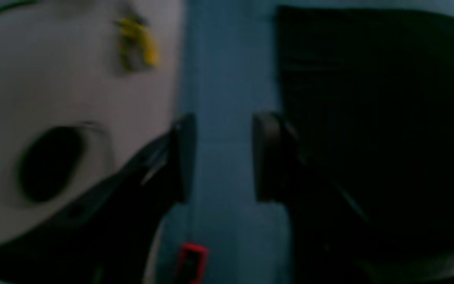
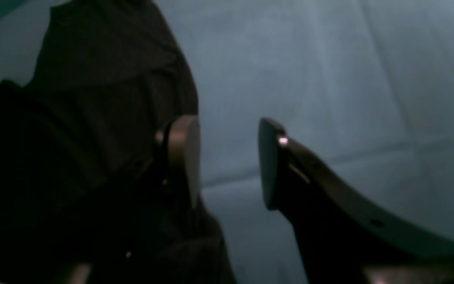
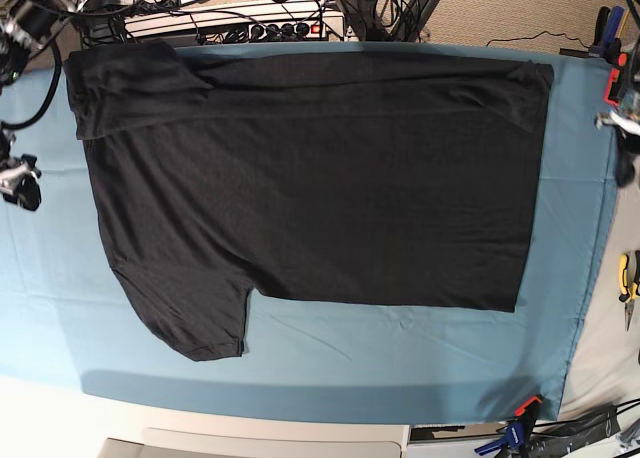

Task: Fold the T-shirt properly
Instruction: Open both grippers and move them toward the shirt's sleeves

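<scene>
My desk (image 3: 40,408) carried a teal table cloth (image 3: 330,363) that covered nearly all of it, with a pale strip of bare surface showing along the 6 o'clock edge in the base view. On that cloth lay the T-shirt (image 3: 330,178), black and plain side up, spread flat and filling most of the cloth from 9 o'clock across to 3 o'clock; one sleeve (image 3: 195,318) pointed toward 7 o'clock and the other (image 3: 120,88) lay folded over near 10 o'clock, while its straight hem ran down the 3 o'clock side. My left end effector (image 1: 223,157) was released, its two dark fingers standing apart over a strip of bare cloth, with the black shirt edge just beside the finger at 3 o'clock and pale floor at 9 o'clock; that view was blurred. My right end effector (image 2: 229,161) was likewise released and grasping nothing, its fingers apart over bare cloth, the dark shirt bunched beside the finger at 9 o'clock. Off the cloth at 3 o'clock in the base view lay yellow-handled pliers (image 3: 627,283), and at 5 o'clock an orange-and-blue clamp (image 3: 518,423) gripped the cloth's edge.
</scene>
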Tool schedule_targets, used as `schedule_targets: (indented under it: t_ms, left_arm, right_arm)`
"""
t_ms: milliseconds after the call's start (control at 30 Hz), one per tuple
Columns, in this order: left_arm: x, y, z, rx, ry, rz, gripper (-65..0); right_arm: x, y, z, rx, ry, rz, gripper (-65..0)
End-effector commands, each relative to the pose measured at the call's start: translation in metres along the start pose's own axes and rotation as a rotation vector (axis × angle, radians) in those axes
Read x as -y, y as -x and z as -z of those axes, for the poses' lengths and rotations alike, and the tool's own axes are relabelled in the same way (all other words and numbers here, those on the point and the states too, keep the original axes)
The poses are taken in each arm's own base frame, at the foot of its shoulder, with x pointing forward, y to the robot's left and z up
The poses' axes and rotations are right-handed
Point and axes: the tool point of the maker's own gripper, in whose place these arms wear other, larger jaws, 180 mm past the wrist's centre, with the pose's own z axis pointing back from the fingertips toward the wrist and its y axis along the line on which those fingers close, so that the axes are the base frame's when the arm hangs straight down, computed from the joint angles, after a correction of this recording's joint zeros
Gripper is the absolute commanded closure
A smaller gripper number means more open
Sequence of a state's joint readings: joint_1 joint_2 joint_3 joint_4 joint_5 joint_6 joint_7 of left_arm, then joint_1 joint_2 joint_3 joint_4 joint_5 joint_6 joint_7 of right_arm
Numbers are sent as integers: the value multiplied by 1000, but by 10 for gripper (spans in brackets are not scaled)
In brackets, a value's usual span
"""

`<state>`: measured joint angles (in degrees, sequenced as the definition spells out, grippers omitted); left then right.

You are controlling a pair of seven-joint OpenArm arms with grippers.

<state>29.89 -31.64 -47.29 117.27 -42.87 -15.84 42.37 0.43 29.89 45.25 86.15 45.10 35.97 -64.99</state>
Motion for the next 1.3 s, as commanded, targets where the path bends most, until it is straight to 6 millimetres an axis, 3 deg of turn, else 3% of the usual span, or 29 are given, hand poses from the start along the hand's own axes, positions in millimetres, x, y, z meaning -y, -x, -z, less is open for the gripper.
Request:
schedule_targets:
  t_ms: [0, 233, 433, 567, 733, 833, 1067, 1267]
  left_arm:
    - [1, -19, 2, 54, 12, 41, -249]
    - [13, -37, 44, 82, 37, 92, -249]
    - [6, -38, 94, 62, 45, -4, -249]
    - [2, -43, 130, 38, 70, -100, -248]
    - [11, -70, 176, 17, 165, -218, -247]
    - [16, -82, 204, -17, 205, -322, -247]
    - [54, -87, 255, -133, 365, -619, -243]
    - [76, -70, 272, -225, 369, -696, -227]
  right_arm:
    - [-3, -32, -2, 74, -4, -56, -249]
    - [-46, -57, 47, 19, 10, -252, -249]
    - [-50, -67, 69, -5, 148, -336, -249]
    - [-53, -53, 87, -23, 134, -256, -249]
    - [-66, -24, 124, -95, 33, -75, -249]
    - [-79, -20, 141, -114, -26, 0, -249]
    - [-101, -30, 152, -96, -81, 20, -249]
    - [-109, -39, 154, -70, -94, 22, -249]
